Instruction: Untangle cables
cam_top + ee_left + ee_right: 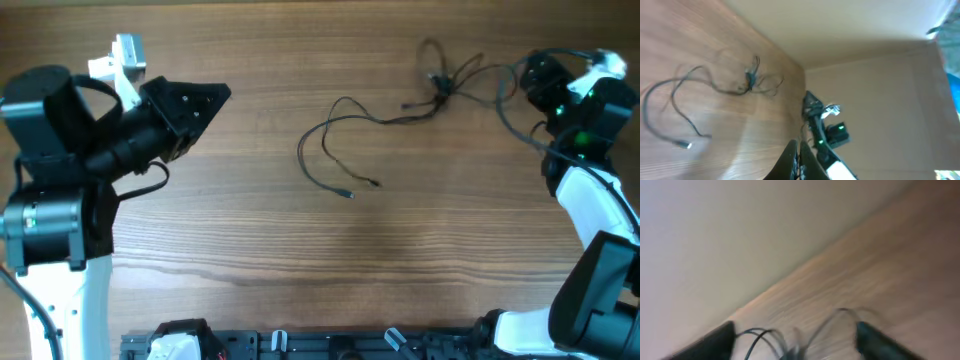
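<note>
The cables [440, 88] trail from mid-desk [300, 270] to a knot near the far right corner. The right jaws stand parted in the air there. The left jaws are clenched, well apart from the cables, and the near edge lies bare.

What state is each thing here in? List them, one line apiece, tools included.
cables: lying on the table, knotted at the right end, loose plug ends trailing left, not untangled.
left tool: shut, empty, away from the cables.
right tool: open, nothing between its fingers, not clamped.
</note>
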Action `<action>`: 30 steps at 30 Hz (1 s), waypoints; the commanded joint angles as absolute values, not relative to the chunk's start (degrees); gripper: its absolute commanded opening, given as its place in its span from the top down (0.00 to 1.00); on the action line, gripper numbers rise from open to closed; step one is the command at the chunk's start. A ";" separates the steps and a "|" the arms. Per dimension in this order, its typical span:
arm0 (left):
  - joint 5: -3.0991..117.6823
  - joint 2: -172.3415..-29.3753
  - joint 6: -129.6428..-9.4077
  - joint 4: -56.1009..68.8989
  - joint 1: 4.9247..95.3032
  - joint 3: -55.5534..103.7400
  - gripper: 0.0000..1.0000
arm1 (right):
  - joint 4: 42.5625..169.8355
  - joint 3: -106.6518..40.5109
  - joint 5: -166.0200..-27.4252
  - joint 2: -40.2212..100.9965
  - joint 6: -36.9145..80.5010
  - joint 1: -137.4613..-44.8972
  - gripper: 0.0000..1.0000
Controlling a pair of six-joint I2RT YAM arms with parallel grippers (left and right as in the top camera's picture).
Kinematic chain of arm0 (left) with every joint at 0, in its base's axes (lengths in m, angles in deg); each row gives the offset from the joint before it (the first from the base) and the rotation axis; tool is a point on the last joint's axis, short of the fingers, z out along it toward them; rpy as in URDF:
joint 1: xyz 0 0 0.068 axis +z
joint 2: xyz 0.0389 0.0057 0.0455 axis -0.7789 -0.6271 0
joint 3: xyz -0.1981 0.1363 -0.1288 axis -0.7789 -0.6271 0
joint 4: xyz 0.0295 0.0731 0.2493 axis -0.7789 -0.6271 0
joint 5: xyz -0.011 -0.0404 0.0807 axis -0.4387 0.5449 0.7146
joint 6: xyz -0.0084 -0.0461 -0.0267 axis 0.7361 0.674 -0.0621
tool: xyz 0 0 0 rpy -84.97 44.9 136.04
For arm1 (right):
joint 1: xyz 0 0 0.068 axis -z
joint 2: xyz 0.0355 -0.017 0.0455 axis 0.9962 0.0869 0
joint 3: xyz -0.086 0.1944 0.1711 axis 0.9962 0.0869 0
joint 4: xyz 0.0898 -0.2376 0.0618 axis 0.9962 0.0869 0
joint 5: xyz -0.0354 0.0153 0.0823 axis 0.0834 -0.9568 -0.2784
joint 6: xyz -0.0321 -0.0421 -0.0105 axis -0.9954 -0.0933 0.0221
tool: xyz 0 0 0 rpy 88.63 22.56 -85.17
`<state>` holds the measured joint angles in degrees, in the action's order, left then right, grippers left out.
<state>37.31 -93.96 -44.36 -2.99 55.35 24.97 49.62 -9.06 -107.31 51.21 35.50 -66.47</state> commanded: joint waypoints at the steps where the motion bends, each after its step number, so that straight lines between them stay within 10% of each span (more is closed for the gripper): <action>1: 46.28 -97.09 -47.07 -5.74 51.20 25.16 0.92 | 48.44 -9.48 -120.16 48.65 30.36 -69.22 0.43; 2: 48.75 -98.18 -47.07 -6.51 49.71 25.16 0.86 | 49.38 -9.48 -120.25 48.52 30.47 -70.08 0.26; 6: 57.31 -104.63 -47.05 -5.48 40.90 25.10 0.55 | 55.90 -9.45 -117.26 48.54 34.67 -70.19 0.10; 9: 65.38 -114.68 -47.05 4.99 31.90 25.10 0.12 | 58.10 -9.45 -118.83 48.43 32.39 -70.16 0.00; 16: 78.36 -145.98 -52.82 44.20 17.71 25.12 0.06 | 70.26 -9.45 -115.46 38.94 33.31 -68.42 0.00; 24: 80.98 -164.30 -52.82 72.92 12.62 25.12 0.30 | 86.87 -9.45 -115.31 35.67 29.27 -68.28 0.00; 25: 81.01 -165.74 -52.82 73.93 12.38 25.12 0.96 | 87.65 -9.45 -115.31 35.67 28.90 -68.28 0.00; 30: 72.05 -158.40 -53.01 68.31 17.03 25.12 0.96 | 90.08 -9.45 -115.38 35.67 28.92 -68.94 0.00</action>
